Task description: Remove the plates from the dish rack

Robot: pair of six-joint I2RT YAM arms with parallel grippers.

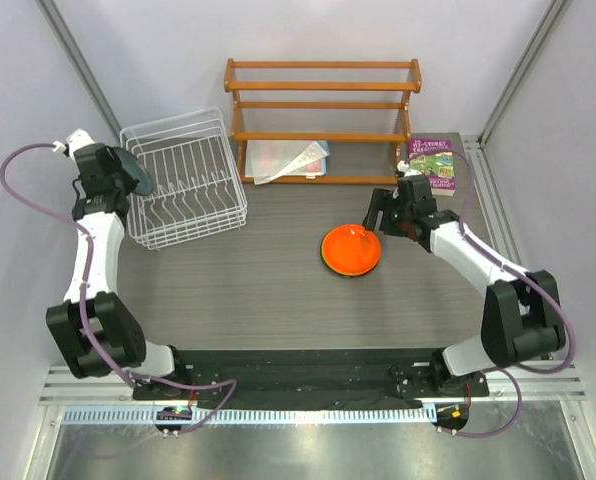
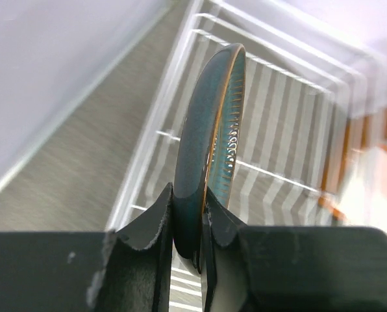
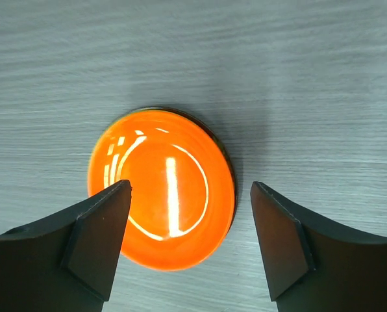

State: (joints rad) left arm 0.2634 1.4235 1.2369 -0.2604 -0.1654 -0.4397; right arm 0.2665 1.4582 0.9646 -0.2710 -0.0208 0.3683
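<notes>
The white wire dish rack (image 1: 183, 185) stands at the back left. My left gripper (image 1: 126, 172) is shut on the rim of the teal blue plate (image 1: 139, 172) and holds it on edge over the rack's left side. In the left wrist view the plate (image 2: 203, 143) stands upright between the fingers (image 2: 151, 218), with the rack (image 2: 284, 123) below. The orange plate (image 1: 351, 250) lies flat on the table's middle. My right gripper (image 1: 381, 216) hangs open just above its far right side (image 3: 162, 188). A dark rim shows under the orange plate. The red and green plates are not visible.
An orange-brown wooden shelf (image 1: 323, 105) stands at the back, with white sheets (image 1: 293, 160) on its lowest tier. A purple book (image 1: 431, 164) lies at the back right, just behind my right gripper. Grey walls and metal posts close both sides.
</notes>
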